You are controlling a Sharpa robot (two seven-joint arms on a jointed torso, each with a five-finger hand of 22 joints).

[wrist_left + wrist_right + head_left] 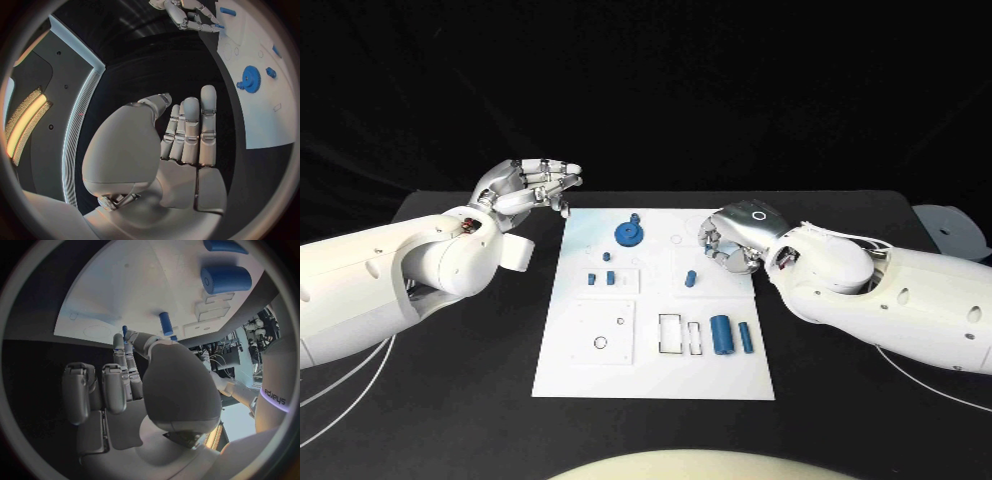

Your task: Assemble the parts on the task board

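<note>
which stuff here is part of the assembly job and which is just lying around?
Job:
- white board
- blue gear
- big blue cylinder
- thin blue bar
- small blue pegs
- left hand, holding nothing, and right hand, holding a small blue peg

Lying about:
- white object at the table's far right edge
- black table

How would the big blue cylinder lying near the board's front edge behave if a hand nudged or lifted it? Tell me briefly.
The blue cylinder lies on its side on the flat task board, so a sideways nudge would probably roll it. It looks solid and smooth, likely stiff and maybe slippery between fingers. Being the thickest part, it is probably the heaviest, though still light.
</note>
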